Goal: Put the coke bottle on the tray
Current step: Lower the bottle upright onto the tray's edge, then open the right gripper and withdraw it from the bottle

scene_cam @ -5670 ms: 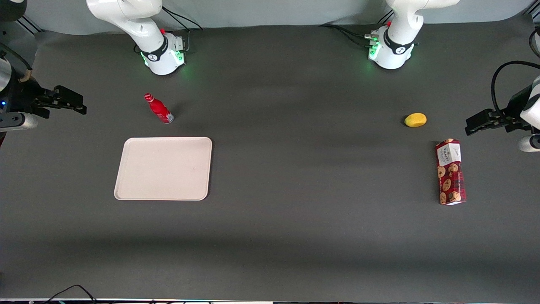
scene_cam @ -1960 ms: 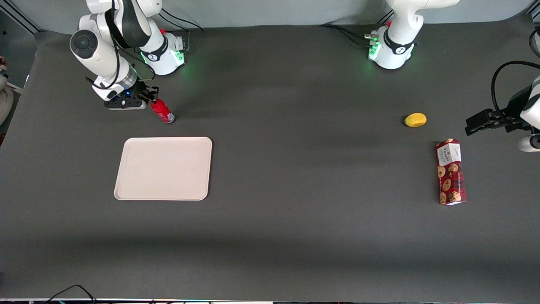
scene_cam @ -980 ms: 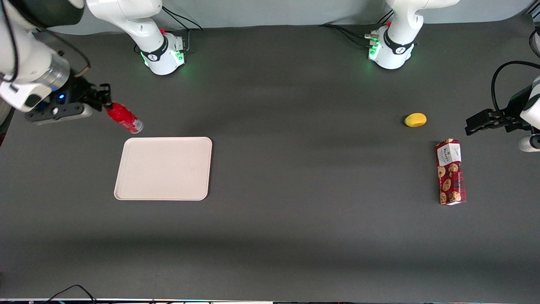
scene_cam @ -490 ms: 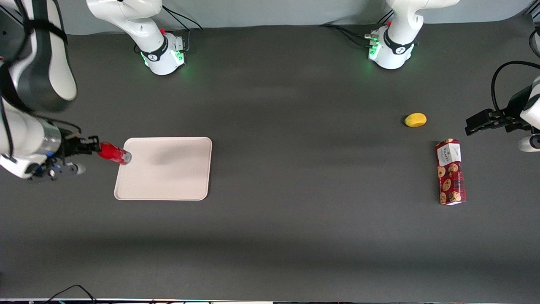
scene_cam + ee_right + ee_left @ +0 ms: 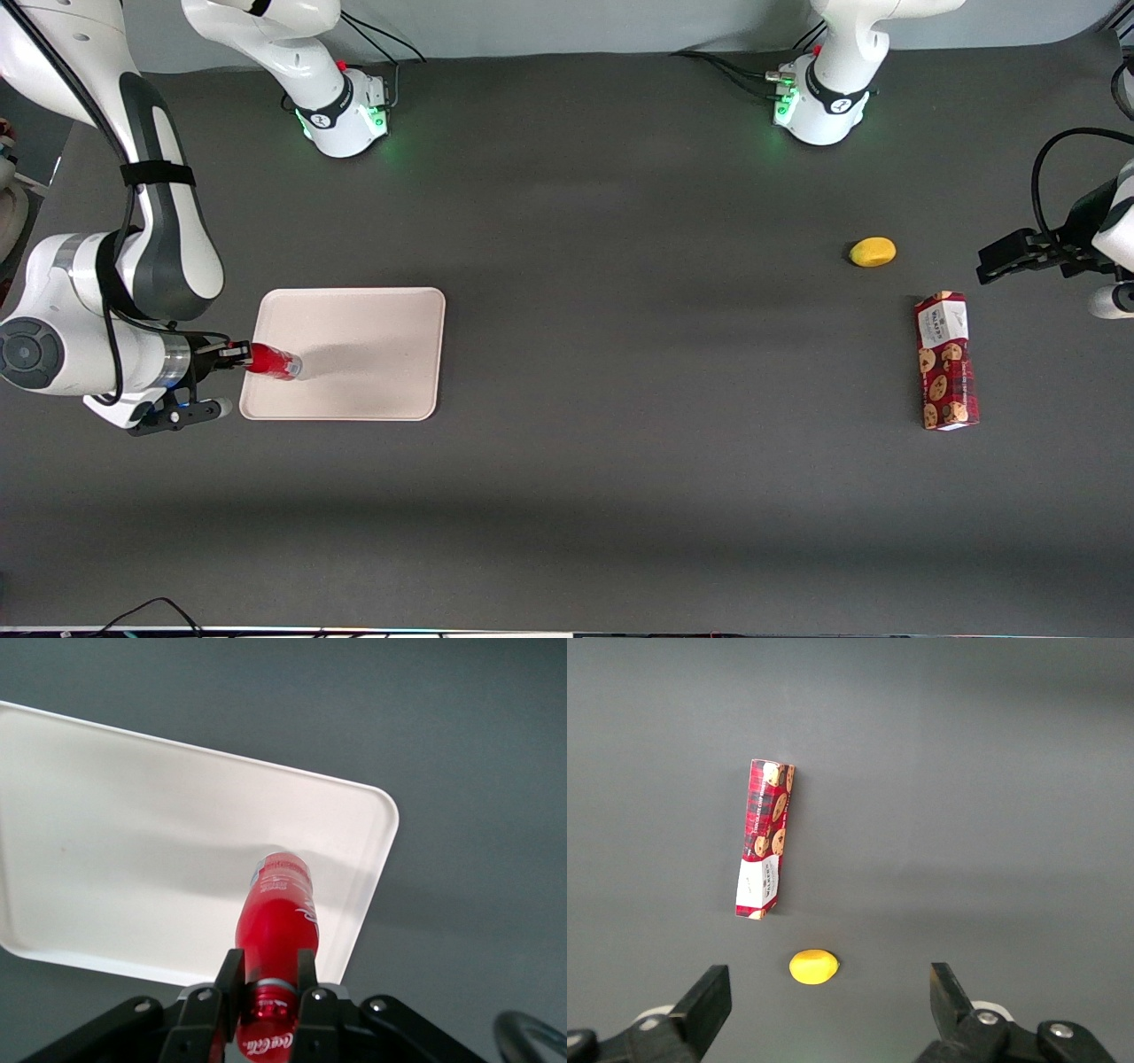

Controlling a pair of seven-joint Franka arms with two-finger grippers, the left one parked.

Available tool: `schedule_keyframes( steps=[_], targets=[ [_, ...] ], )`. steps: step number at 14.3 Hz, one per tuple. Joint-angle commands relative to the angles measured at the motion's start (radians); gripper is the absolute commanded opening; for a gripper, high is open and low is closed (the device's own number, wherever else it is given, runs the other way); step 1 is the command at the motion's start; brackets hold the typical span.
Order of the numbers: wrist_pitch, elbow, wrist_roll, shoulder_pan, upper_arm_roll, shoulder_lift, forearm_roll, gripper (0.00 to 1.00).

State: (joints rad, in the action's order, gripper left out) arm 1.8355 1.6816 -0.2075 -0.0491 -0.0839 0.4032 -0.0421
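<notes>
The coke bottle now hangs over the tray, at the middle of the tray's left edge in the front view, its silvery base low above or perhaps touching the surface. Half a second earlier it was only crossing the tray's edge, higher in the frame. The gripper sits just outside the tray's rim, jaws clamped on the bottle's neck. Release looks close. At the frame's right, the lemon and cookie box have not moved.
</notes>
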Motion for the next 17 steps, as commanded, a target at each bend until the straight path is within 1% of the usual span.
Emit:
schedule_keyframes(
  steps=[1, 2, 5, 6, 7, 8, 9, 10, 13, 17],
  targets=[
    [0.057, 0.065, -0.032, 0.006, -0.016, -0.03, -0.004, 0.0],
    [0.068, 0.073, -0.045, 0.009, -0.02, -0.03, -0.002, 0.01],
    [0.091, 0.093, -0.052, 0.011, -0.02, -0.029, -0.001, 0.15],
    [0.091, 0.092, -0.049, 0.009, -0.023, -0.029, -0.001, 0.27],
    [0.084, 0.086, -0.04, 0.008, -0.023, -0.03, -0.001, 0.61],
    [0.079, 0.082, -0.035, 0.006, -0.023, -0.04, -0.001, 0.85],
    [0.076, 0.078, -0.035, 0.005, -0.022, -0.049, -0.001, 0.97],
    [0.049, 0.063, -0.033, 0.002, -0.02, -0.063, -0.001, 1.0],
    [-0.086, -0.025, 0.006, -0.006, -0.01, -0.115, 0.002, 1.0],
    [-0.211, -0.028, 0.063, -0.008, 0.03, -0.253, 0.021, 1.0]
  ],
)
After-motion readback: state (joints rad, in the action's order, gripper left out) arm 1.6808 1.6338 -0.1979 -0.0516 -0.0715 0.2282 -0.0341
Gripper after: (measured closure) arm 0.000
